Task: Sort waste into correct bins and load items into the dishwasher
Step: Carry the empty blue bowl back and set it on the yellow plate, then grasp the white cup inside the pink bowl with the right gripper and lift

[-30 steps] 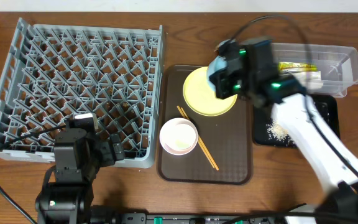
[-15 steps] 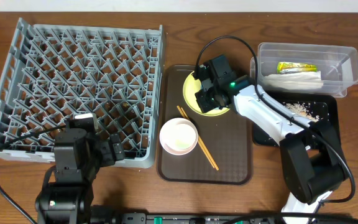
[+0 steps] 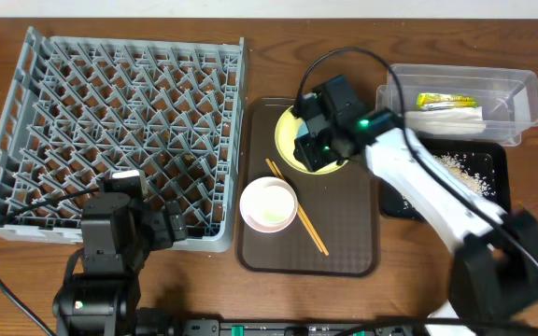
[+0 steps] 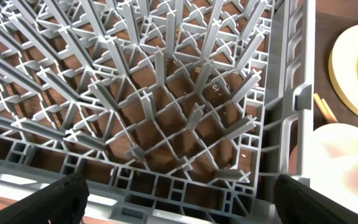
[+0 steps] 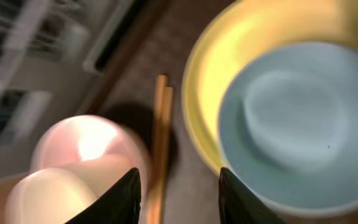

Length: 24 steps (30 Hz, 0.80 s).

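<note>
The grey dishwasher rack point(image 3: 110, 121) fills the left of the table. My left gripper point(image 4: 179, 199) is open above its near right corner point(image 4: 166, 93) with nothing between the fingers. On the brown tray, a light blue bowl point(image 5: 291, 124) rests in the yellow plate point(image 5: 229, 62). My right gripper point(image 5: 179, 180) hovers at the plate's point(image 3: 286, 135) near edge. Its jaws are parted and empty, one finger beside the blue bowl's rim. The white bowl point(image 3: 268, 203) and the chopsticks point(image 3: 302, 224) lie just in front.
A clear tub point(image 3: 521, 93) at the back right holds a green-and-yellow wrapper point(image 3: 445, 100) and a white napkin point(image 3: 446, 119). Next to it, a black tray point(image 3: 493, 177) carries scattered rice scraps point(image 3: 460, 166). The brown tray point(image 3: 334, 252) lies between rack and bins.
My right arm moved down toward the yellow plate, and its gripper opened from shut, leaving the light blue bowl on the plate. The left arm stayed still.
</note>
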{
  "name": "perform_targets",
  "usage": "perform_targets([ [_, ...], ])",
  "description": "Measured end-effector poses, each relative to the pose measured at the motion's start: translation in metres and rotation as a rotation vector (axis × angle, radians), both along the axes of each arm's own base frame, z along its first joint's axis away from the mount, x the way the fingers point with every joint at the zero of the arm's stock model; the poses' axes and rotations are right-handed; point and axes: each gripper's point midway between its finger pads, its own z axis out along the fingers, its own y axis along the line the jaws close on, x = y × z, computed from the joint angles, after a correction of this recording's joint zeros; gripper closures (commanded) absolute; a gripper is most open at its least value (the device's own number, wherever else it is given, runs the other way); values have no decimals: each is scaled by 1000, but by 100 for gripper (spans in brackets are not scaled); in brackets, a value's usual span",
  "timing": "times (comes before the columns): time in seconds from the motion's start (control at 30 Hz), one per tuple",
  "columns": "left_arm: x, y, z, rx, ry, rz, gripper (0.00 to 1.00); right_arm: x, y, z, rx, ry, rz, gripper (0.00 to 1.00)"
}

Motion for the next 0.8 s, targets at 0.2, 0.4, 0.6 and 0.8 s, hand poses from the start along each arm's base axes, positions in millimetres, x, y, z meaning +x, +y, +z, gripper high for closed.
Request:
perform_targets([
  [0.2, 0, 0, 0, 0, 0, 0, 2, -30, 1, 9, -8, 80, 36, 61],
  [0.4, 0, 0, 0, 0, 0, 0, 3, -61, 19, -7, -46, 150, 115, 62],
  [0.6, 0, 0, 0, 0, 0, 0, 3, -85, 30, -40, -129, 217, 159, 66],
  [0.8, 0, 0, 0, 0, 0, 0, 3, -88, 30, -65, -183, 257, 146, 97],
])
